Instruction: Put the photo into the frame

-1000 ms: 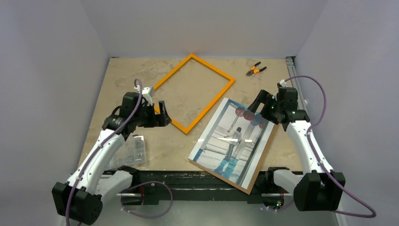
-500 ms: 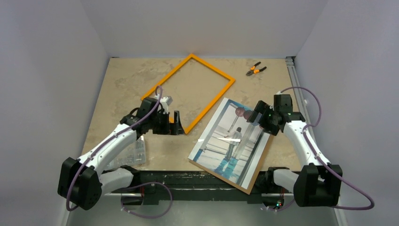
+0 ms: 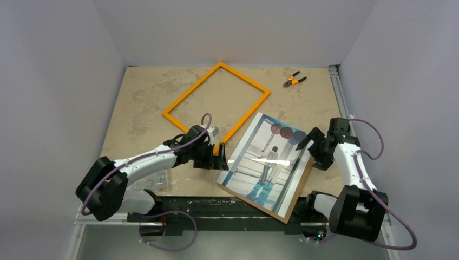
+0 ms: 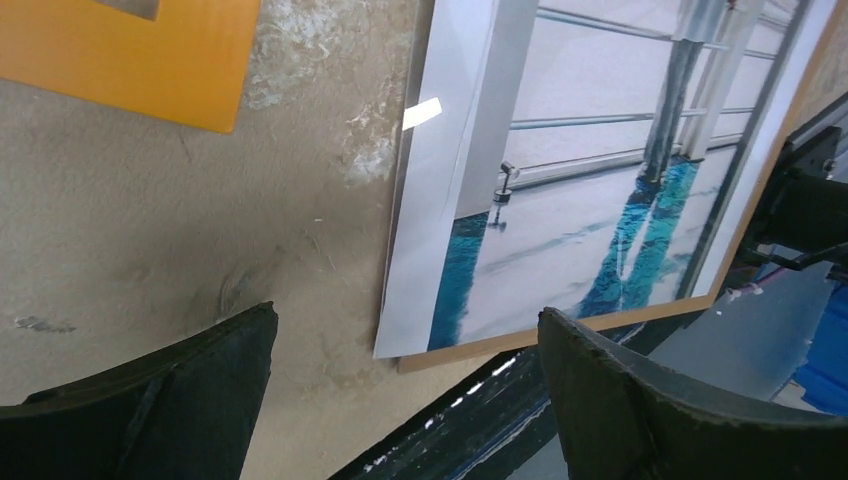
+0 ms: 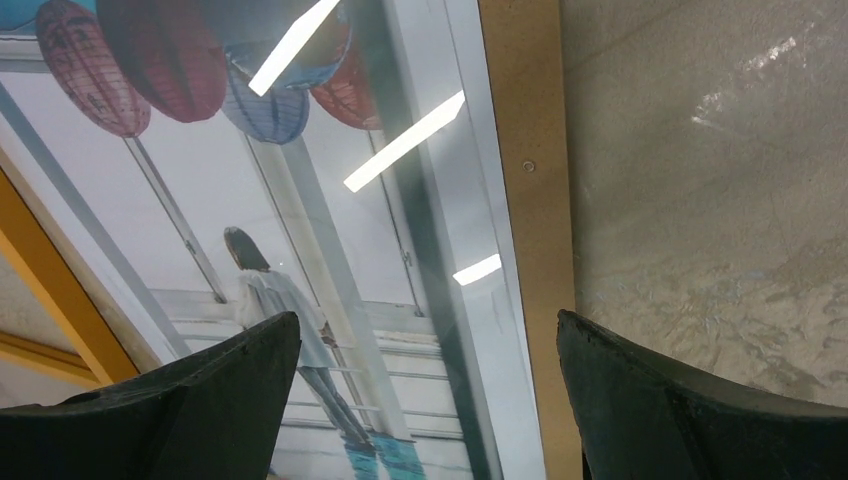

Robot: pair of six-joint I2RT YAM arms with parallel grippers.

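The photo (image 3: 269, 162) lies flat at the table's front right on a brown backing board (image 3: 299, 194) that juts over the front edge. The orange frame (image 3: 216, 105) lies flat at the back centre, apart from the photo. My left gripper (image 3: 221, 157) is open, low at the photo's near-left edge; in the left wrist view its jaws straddle the photo's corner (image 4: 400, 340) and the board's edge (image 4: 560, 328). My right gripper (image 3: 314, 149) is open over the photo's right edge; in the right wrist view its jaws straddle the photo (image 5: 320, 260) and the board strip (image 5: 525, 200).
Orange-handled pliers (image 3: 294, 80) lie at the back right. A clear plastic box (image 3: 151, 176) sits at the front left under the left arm. The table's front edge (image 3: 216, 203) runs under the photo's near part. Grey walls close in left, back and right.
My left gripper has moved right and nearer, from the frame's near corner to the photo's left edge. My right gripper has moved nearer and right, off the photo's top to its right edge.
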